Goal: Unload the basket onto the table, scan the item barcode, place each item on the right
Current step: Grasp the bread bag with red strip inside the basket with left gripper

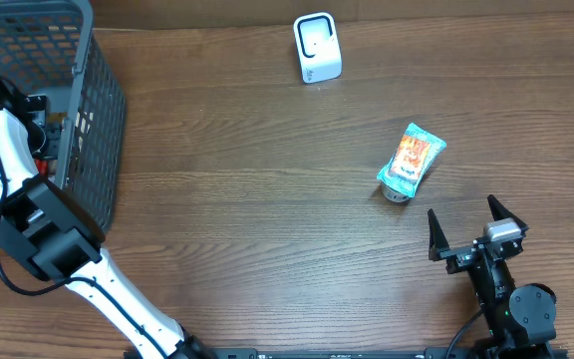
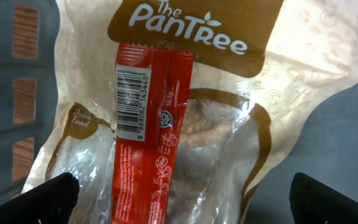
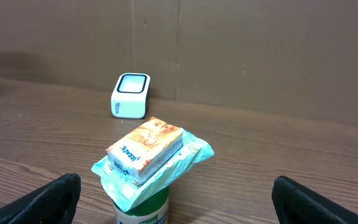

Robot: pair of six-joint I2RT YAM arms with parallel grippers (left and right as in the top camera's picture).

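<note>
Left gripper (image 2: 190,198): we see it down inside the grey mesh basket (image 1: 103,110) at the upper left of the overhead view. Its fingers (image 2: 50,199) are spread wide in the two lower corners of the left wrist view and hold nothing.
Red packet (image 2: 148,143): we find this long, narrow wrapper in the basket, running top to bottom through the left wrist frame. It lies on the bag between the spread fingers.
Barcode (image 2: 131,102): printed on a white panel near the packet's upper end, and it faces the left wrist camera.
Bag (image 2: 266,93): a tan and clear pouch marked "The PanTree" lies under the red packet and fills most of the frame.
Right gripper (image 1: 461,209): we see it at the lower right of the overhead view, jaws wide apart and empty, near the stack but not touching it.
Stack: right of centre on the wooden table (image 1: 247,199), a small orange box (image 3: 145,148) rests on a teal packet (image 3: 191,155), which sits on a can (image 3: 145,210).
Scanner (image 1: 317,48): white, standing at the top centre of the overhead view, well apart from the basket and the stack.
</note>
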